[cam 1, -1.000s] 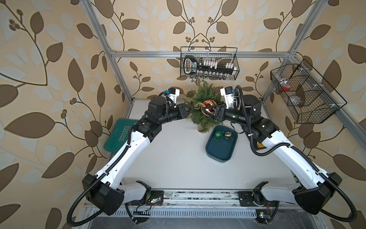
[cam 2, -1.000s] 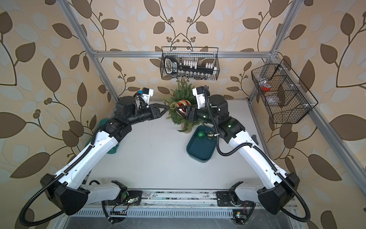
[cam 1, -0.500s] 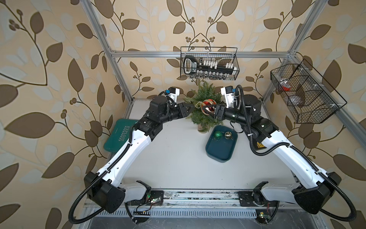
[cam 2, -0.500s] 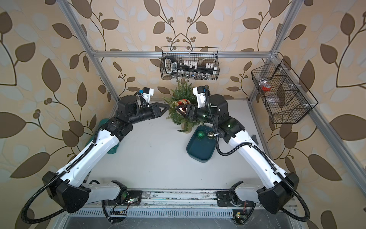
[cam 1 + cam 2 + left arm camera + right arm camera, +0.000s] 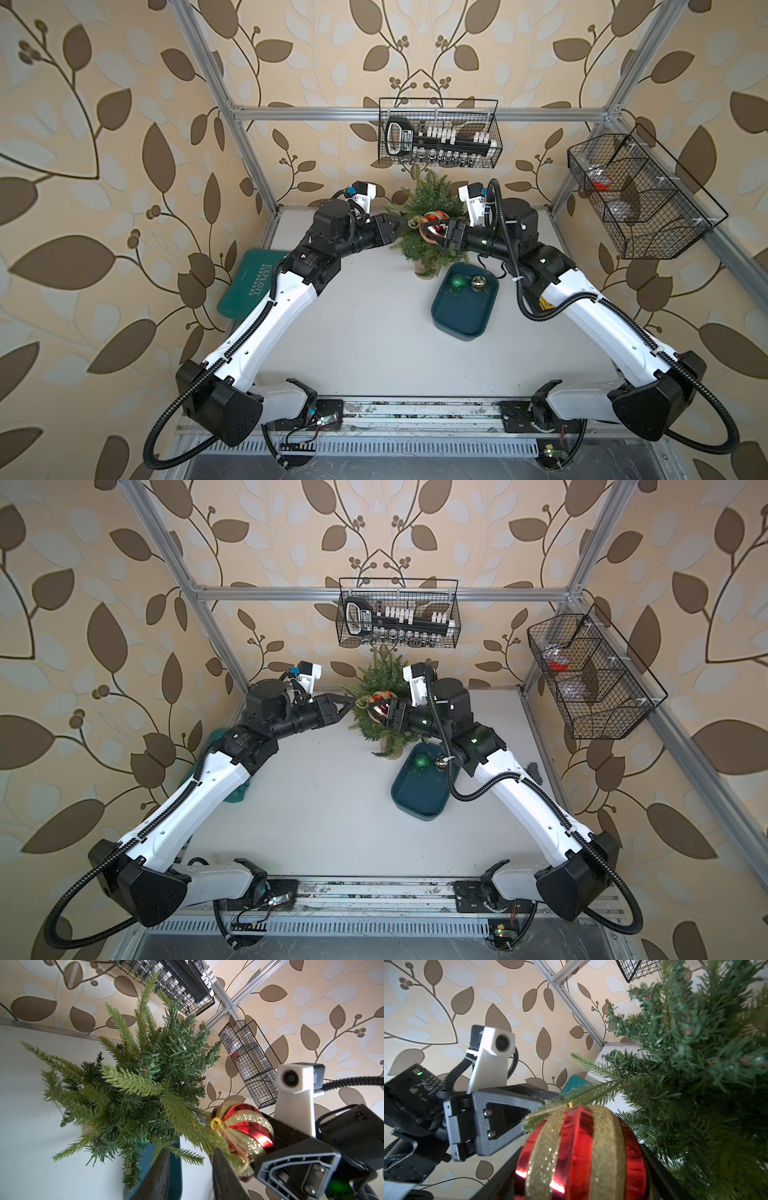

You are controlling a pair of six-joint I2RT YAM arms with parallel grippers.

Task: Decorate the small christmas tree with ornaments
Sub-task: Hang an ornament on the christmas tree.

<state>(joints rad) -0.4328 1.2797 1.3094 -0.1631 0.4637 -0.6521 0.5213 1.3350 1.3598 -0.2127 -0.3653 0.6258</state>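
Observation:
The small christmas tree (image 5: 432, 195) (image 5: 386, 675) stands at the back of the table. My right gripper (image 5: 436, 230) (image 5: 579, 1167) is shut on the red-and-gold striped ball (image 5: 434, 226) (image 5: 381, 706) (image 5: 581, 1151), which it holds against the tree's front branches. My left gripper (image 5: 401, 224) (image 5: 351, 702) (image 5: 191, 1152) is open at a light-green branch tip beside the ball (image 5: 245, 1126). Its jaws stand apart with a twig between them. The ball's string loop lies over that branch. The green ball (image 5: 458, 282) and the gold ball (image 5: 478, 282) lie in the teal tray (image 5: 461, 320).
A wire basket (image 5: 440, 133) of tools hangs on the back wall just above the tree. Another wire basket (image 5: 640, 195) hangs on the right wall. A green mat (image 5: 253, 286) lies at the table's left edge under my left arm.
My left arm has edged a little toward the tree and its jaws have parted slightly. The right gripper and the striped ball have shifted slightly left and down.

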